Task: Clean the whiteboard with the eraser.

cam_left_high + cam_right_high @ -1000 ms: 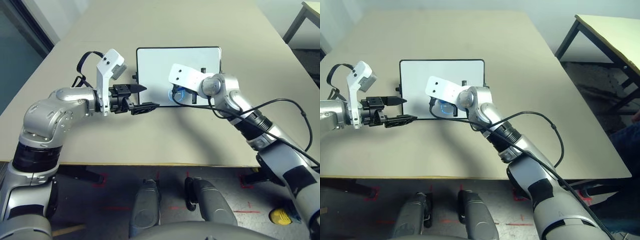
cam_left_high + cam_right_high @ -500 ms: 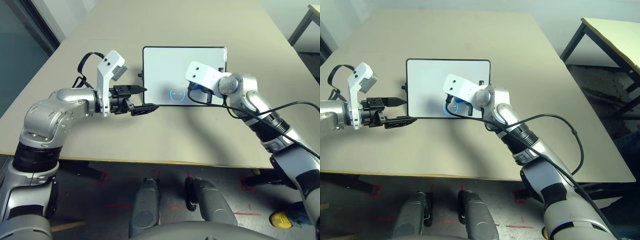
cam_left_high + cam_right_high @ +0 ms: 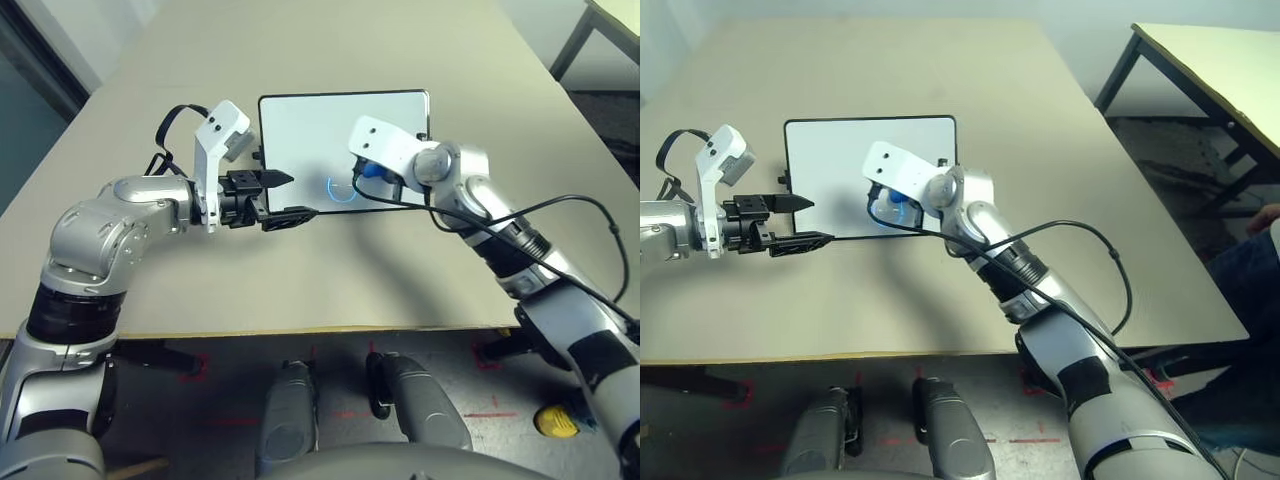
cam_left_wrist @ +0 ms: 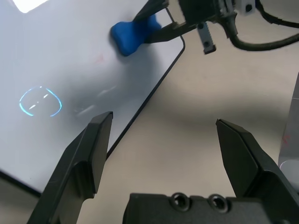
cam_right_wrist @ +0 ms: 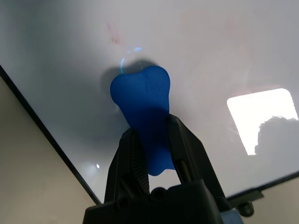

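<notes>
Pale beige table [image 3: 220,285], black-framed whiteboard [image 3: 300,125] lying flat on it

My forearms [image 3: 125,222] are silver metal w/ blk bands [image 3: 70,315] at approx 8 and 4 o'clock. White brackets [image 3: 378,150] w/ small dark screw holes sit nr my wrists, a grey camera block [image 3: 236,145] on the L one. Blk strap loops at 10 o'clock, blk cable [image 3: 585,199] at 3. My fingers [image 4: 84,163] are matte blk & angular, w/ two round screws [image 4: 180,201] between.

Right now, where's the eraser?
The right wrist view shows the blue eraser clamped in the right end effector, over the whiteboard, near faint red marks.
</notes>
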Motion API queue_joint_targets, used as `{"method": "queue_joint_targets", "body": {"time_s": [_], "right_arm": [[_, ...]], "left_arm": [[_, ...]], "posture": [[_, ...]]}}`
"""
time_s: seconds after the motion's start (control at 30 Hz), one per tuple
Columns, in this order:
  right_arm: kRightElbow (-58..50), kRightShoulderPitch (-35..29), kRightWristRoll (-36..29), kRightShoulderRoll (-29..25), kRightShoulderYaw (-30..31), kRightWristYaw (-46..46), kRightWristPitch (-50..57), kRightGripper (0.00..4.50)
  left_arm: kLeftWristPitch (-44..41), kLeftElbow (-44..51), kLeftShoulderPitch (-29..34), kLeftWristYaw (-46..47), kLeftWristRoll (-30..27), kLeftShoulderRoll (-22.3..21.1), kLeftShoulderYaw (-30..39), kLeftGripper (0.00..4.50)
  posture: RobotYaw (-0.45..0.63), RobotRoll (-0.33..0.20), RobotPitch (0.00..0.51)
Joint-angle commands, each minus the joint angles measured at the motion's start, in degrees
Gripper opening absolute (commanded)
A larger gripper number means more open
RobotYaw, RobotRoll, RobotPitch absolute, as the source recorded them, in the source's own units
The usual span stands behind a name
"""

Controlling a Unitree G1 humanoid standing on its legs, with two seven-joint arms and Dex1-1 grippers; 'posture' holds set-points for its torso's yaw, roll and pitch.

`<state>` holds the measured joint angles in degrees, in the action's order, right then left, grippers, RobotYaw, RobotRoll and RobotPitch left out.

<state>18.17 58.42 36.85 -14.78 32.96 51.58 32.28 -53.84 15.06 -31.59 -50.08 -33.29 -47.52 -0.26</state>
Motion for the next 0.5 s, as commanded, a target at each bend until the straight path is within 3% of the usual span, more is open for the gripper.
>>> {"method": "queue_joint_targets", "body": {"time_s": [0.03,0.33,0.5], "right_arm": [[4.08,-0.06,0.22,2.74,2.72,-0.63,-0.58,0.78],[7.63,1.35,0.14,7.93,3.74,-2.33,-2.4,0.78],[8.75,1.08,0.33,6.39,2.98,-2.75,-3.34,0.78]], "left_arm": [[-0.51,0.45,0.31,0.03,-0.06,0.15,-0.28,4.5],[-1.16,1.1,0.39,0.52,-0.4,0.27,-0.14,4.5],[-1.54,1.49,0.52,0.58,-0.57,0.18,0.02,4.5]], "posture": [[-0.04,0.0,0.186],[-0.03,0.0,0.189],[-0.04,0.0,0.189]]}}
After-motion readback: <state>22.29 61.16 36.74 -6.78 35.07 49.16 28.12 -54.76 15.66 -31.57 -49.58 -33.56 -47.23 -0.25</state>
